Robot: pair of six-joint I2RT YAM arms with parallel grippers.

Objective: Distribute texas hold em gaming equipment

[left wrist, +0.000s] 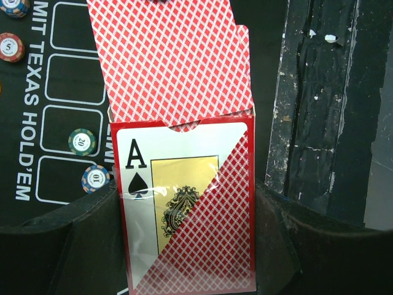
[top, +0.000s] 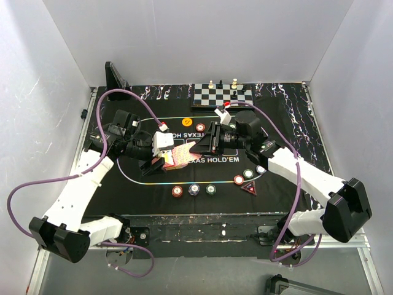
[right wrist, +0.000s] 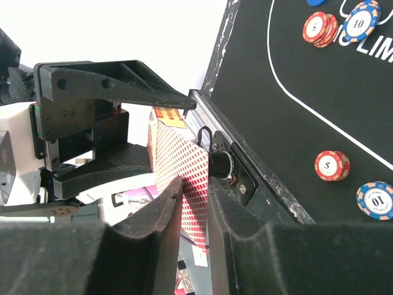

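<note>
The table (top: 202,226) is dark and scuffed along its near edge, and a black mat (top: 288,123) printed "TEXAS HOLD'EM" covers most of it. At the mat's far edge lies a small black-and-white chessboard (top: 223,95) with a few chess pieces (top: 234,83) upright on its far side. Just near of the board, on the mat, sit an orange chip (top: 187,122) and a red chip (top: 201,128). Along the mat's near edge run a second red chip (top: 178,192), a blue chip (top: 194,189) and a green chip (top: 211,190). Towards the mat's near right are three more chips (top: 248,174) and a dark red triangular marker (top: 249,187). A black stand (top: 115,77) rises at the mat's far-left corner.
</note>
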